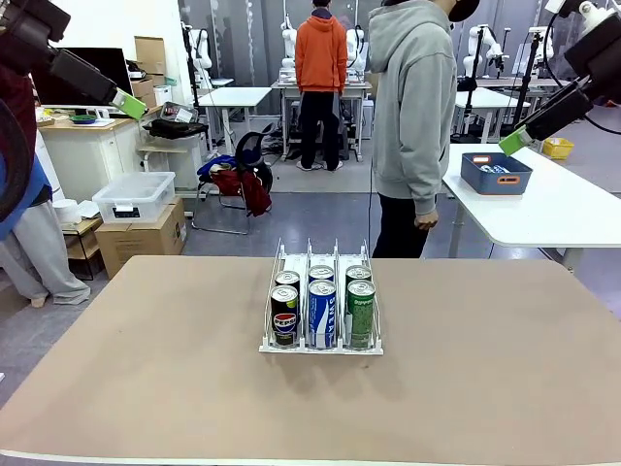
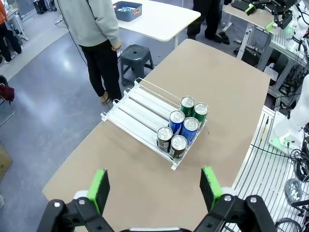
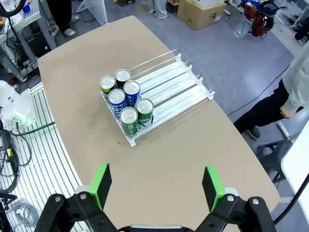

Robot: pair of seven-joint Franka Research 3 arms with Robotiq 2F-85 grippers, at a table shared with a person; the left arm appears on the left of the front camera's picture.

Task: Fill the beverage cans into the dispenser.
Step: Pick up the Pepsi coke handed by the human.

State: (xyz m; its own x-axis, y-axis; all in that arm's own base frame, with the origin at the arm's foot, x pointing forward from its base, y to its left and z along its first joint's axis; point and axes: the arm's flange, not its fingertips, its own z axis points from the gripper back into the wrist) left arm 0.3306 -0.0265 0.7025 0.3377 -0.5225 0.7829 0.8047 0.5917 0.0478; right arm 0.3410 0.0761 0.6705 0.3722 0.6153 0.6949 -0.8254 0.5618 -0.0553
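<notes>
Six cans (image 2: 189,126) in the dispenser (image 1: 321,347), correct? (checker)

Yes, six. Going left to right from my station: left gripper (image 2: 154,187) hangs high over the left side of the brown table (image 1: 485,379), green pads (image 2: 100,189) spread wide, nothing between them. (operator)

Lanes? (checker)

Three lanes, two cans each, all upright, bunched at the rack's near end, my side. Left lane: black pair (image 1: 284,316). Middle: blue-and-white pair (image 1: 321,313). Right: green pair (image 1: 361,311). In each lane the front can sits right against the one behind it. The dispenser stands mid-table, flat on the top, well apart from both grippers. (operator)

Anyone close? (checker)

I see a person in a grey hoodie (image 1: 415,107) standing just past the far edge, right of the rack, side-on. One hand (image 1: 424,221) hangs down, clear of the table. (operator)

Right side? (checker)

Right gripper (image 3: 157,187) is up high at the right, pads apart, gripping nothing. Farther back on that side, a blue bin (image 1: 495,173) sits on a white table (image 1: 563,209); I can't make out its contents. (operator)
</notes>
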